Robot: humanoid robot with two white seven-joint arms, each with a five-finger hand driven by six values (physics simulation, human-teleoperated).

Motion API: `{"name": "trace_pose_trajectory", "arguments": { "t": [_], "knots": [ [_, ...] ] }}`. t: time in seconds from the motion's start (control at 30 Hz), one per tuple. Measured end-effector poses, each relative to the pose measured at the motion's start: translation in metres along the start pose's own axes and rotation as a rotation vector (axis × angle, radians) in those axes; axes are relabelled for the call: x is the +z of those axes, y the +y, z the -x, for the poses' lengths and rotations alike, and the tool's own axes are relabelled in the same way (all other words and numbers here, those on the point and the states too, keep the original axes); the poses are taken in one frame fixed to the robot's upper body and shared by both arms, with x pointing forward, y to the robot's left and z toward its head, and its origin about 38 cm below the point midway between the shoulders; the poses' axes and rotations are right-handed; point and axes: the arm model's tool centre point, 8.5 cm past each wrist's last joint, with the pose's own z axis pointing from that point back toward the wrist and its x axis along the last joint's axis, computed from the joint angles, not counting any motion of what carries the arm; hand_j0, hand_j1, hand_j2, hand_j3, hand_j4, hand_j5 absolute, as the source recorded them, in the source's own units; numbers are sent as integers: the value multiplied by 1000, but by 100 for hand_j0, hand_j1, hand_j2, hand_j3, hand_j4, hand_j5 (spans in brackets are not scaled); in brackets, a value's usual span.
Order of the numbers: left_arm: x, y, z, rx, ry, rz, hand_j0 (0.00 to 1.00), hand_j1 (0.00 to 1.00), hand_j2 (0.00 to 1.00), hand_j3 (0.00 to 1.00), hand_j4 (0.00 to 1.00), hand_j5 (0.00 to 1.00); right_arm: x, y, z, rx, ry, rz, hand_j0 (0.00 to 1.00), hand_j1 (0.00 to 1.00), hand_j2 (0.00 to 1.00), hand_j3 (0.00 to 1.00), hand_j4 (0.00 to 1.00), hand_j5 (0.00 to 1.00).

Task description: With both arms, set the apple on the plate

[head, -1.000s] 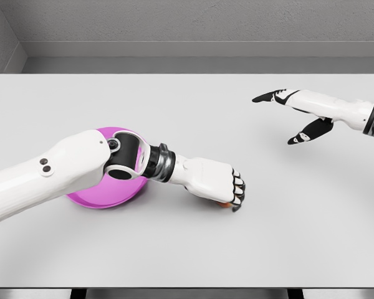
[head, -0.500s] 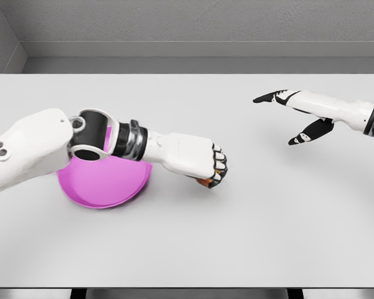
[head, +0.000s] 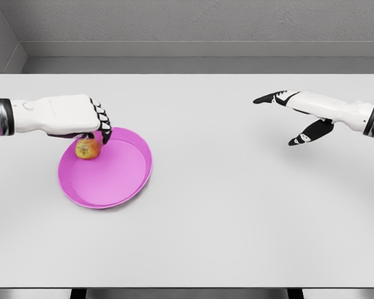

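From the head view, a smooth, matte grey table carries a round, shallow magenta plate with a raised rim. A small yellowish apple with reddish patches sits in the plate's upper left part, just under the left hand. That hand, white-shelled with dark jointed fingers, curls over the fruit's top; whether it still grips is unclear. Half a second ago this hand was clenched around the apple right of the plate; it has since swung left over it. The right hand stays spread open, hovering far right, unchanged.
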Motion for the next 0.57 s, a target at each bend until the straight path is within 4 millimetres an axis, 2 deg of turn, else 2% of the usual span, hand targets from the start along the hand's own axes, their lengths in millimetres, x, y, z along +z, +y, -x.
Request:
{"name": "trace_pose_trajectory", "arguments": {
  "t": [0.07,0.1,0.17,0.27,0.3,0.37,0.43,0.57],
  "knots": [
    [0,1,0,1,0,-4,82,82,82,82,82,82,0,1,0,-2,1,-2,100,100,100,100,100,100],
    [0,1,1,3,0,-8,98,98,98,98,98,98,0,2,1,-3,1,-3,100,100,100,100,100,100],
    [1,3,3,31,3,-27,100,100,100,100,100,100,0,3,1,-6,2,-5,100,100,100,100,100,100],
    [7,-3,27,164,54,-83,100,100,100,100,100,100,0,3,1,-5,2,-4,100,100,100,100,100,100],
    [10,-2,43,210,94,-112,100,100,100,100,100,100,0,4,1,-7,3,-5,100,100,100,100,100,100],
    [14,-16,74,308,183,-148,100,100,100,100,100,100,0,4,1,-7,3,-5,100,100,100,100,100,100],
    [18,-29,95,373,253,-164,100,100,100,100,100,100,0,4,1,-6,2,-5,100,100,100,100,100,100],
    [21,-42,109,427,309,-175,100,100,100,100,100,100,0,3,1,-5,1,-4,100,100,100,100,100,100]
  ]
}}
